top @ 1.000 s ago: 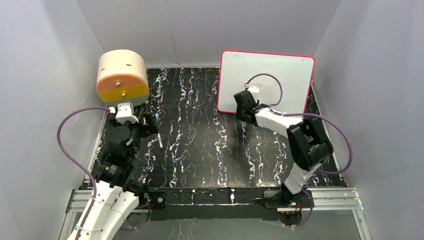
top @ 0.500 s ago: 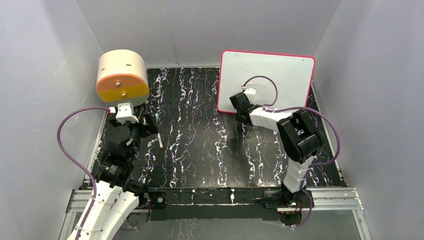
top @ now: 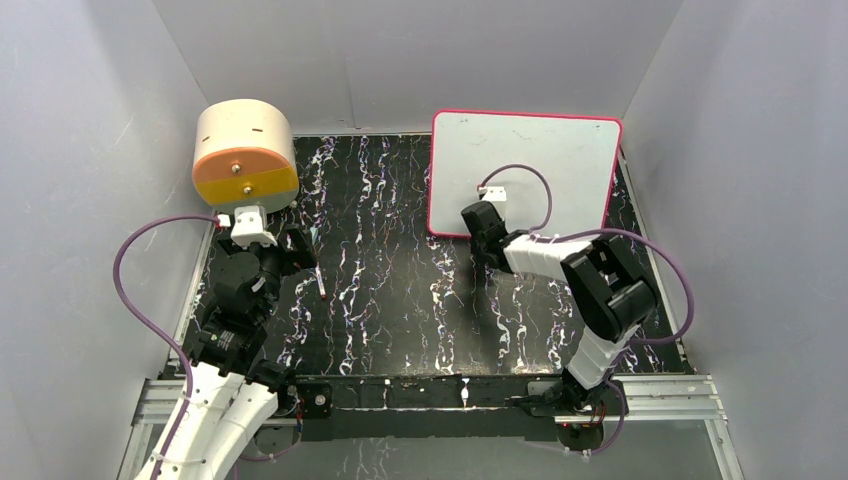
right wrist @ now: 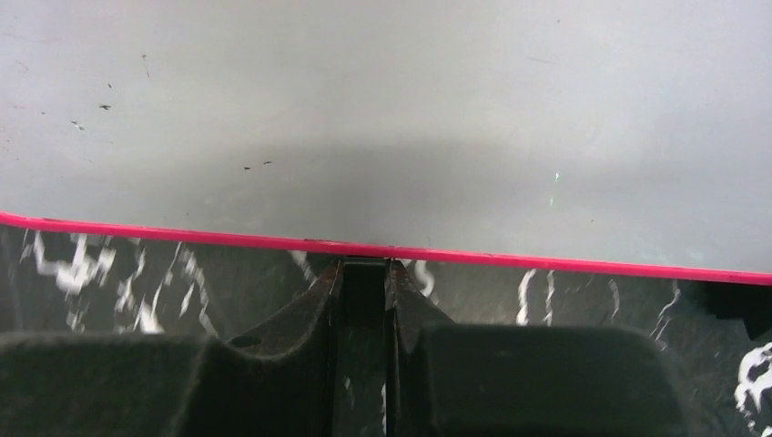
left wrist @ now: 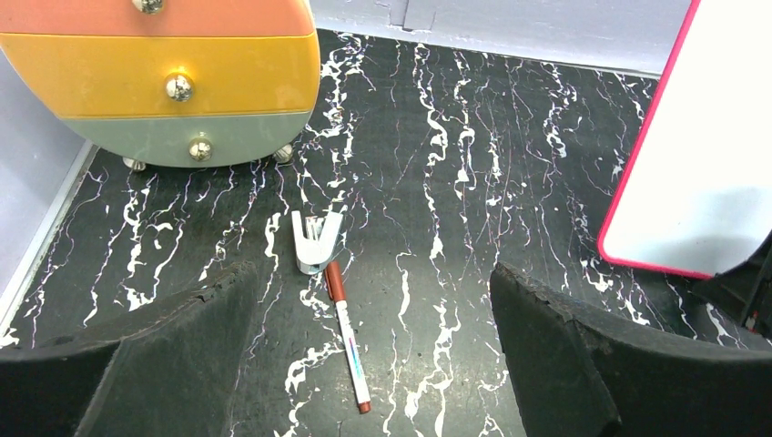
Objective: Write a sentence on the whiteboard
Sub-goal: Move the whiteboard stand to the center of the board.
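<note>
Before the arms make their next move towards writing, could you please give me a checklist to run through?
1. Left claw open: ok.
2. Marker lying free on the table ahead of it: ok.
3. Marker uncapped: cannot tell.
4. Right claw closed at the whiteboard's near frame: ok.
5. Firm hold on that frame: cannot tell.
6. Sentence written: not ok, the board's face shows only specks.

Large white whiteboard [top: 575, 150], thin pink-red frame, rounded corners, far right.
</note>
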Motion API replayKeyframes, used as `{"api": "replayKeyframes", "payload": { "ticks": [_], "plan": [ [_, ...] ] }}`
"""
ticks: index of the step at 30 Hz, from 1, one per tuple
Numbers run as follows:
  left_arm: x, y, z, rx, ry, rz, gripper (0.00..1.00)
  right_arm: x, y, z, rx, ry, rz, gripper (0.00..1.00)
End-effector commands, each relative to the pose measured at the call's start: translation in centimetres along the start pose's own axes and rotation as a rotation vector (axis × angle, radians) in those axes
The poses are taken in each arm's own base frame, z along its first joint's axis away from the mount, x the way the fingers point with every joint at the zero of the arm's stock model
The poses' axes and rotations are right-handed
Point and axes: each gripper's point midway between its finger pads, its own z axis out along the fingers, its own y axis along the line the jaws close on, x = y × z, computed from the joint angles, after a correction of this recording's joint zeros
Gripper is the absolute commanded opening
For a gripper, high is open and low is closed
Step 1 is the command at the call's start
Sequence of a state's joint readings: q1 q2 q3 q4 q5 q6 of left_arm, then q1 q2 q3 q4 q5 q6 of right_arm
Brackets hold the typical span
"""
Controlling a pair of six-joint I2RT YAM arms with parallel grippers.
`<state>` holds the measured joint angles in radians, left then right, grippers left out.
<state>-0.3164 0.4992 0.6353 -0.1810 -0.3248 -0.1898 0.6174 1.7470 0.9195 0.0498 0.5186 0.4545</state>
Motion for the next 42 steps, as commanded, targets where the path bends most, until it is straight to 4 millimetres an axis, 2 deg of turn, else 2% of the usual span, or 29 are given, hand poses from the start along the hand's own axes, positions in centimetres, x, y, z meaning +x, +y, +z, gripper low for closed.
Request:
{"api": "replayKeyframes", "payload": {
  "ticks": [1, 9, 18, 22, 28, 37, 42],
  "plan": [
    [-1.3, 0.2, -0.4, -0.011, -0.039, -0.002, 0.95, 1.1, 4.3, -3.4, -0.198, -0.032, -0.085, 0.00],
    [-1.5, 1.1, -0.6, -0.059, -0.046, -0.014, 0.95, 4.7, 7.7, -7.8, -0.329, -0.052, -0.154, 0.00],
    [-1.6, 2.2, -0.8, -0.114, -0.054, -0.043, 0.95, 7.7, 11.1, -10.9, -0.382, -0.079, -0.186, 0.00],
    [-1.7, 2.4, -0.9, -0.121, -0.055, -0.051, 0.95, 8.6, 11.8, -11.3, -0.395, -0.076, -0.203, 0.00],
    [-1.6, 2.6, -1.0, -0.129, -0.052, -0.057, 0.95, 8.9, 10.9, -11.0, -0.352, -0.081, -0.162, 0.00],
    [-1.0, 2.5, -0.4, -0.138, -0.024, -0.057, 0.95, 8.0, 11.1, -10.3, -0.337, -0.140, -0.209, 0.00],
    [-0.6, 2.6, 0.0, -0.145, -0.006, -0.051, 0.95, 7.7, 10.5, -9.1, -0.319, -0.141, -0.209, 0.00]
  ]
}}
